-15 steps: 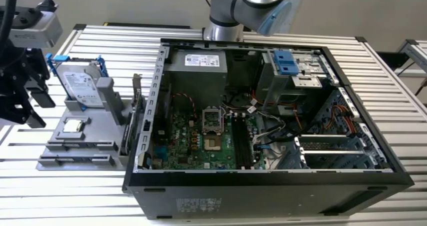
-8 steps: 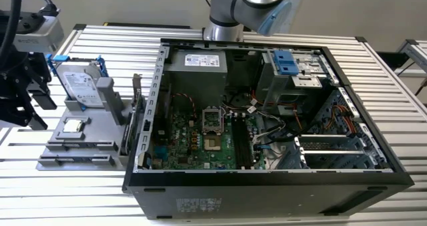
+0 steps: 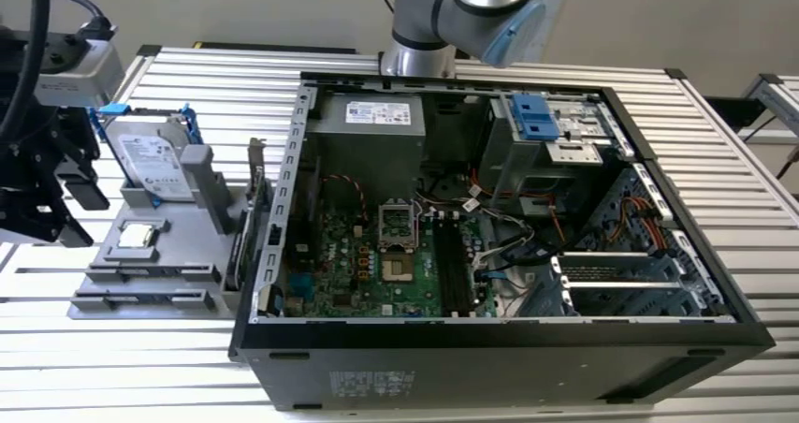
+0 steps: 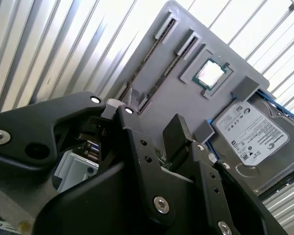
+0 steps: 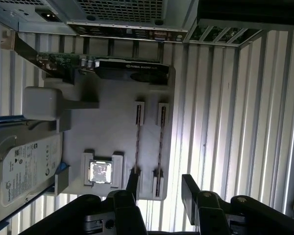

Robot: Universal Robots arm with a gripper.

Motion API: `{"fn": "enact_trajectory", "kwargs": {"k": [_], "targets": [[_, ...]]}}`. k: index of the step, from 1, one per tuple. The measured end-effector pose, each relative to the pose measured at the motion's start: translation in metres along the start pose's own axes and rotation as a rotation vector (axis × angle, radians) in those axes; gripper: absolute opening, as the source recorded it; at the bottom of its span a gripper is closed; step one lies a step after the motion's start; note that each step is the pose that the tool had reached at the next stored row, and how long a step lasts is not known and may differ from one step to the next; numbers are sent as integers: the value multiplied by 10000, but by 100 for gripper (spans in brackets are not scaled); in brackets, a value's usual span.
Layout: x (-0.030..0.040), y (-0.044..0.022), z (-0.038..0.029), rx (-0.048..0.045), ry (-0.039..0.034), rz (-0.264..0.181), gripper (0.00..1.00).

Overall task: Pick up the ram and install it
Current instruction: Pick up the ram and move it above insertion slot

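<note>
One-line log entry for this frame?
stage: pre-grasp | hand: open, empty, by grey tray | ram: in tray slot, ungrasped

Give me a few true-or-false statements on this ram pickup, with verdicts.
1. The gripper holds the ram. False: its jaws are open and empty; the ram sits in the grey tray.
2. The CPU chip lies between the ram and the hard drive. True.
3. The computer case is closed. False: its side is open, the motherboard showing.
4. The hard drive has a blue frame. True.
</note>
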State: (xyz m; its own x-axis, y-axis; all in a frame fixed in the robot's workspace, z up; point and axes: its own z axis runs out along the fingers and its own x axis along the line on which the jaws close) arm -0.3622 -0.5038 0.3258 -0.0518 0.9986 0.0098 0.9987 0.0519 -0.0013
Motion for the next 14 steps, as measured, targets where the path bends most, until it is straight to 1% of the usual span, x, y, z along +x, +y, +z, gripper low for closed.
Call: {"fn": "enact_trajectory", "kwargs": {"k": [14], "targets": [[-1, 0, 101, 0, 0, 0, 100]]}}
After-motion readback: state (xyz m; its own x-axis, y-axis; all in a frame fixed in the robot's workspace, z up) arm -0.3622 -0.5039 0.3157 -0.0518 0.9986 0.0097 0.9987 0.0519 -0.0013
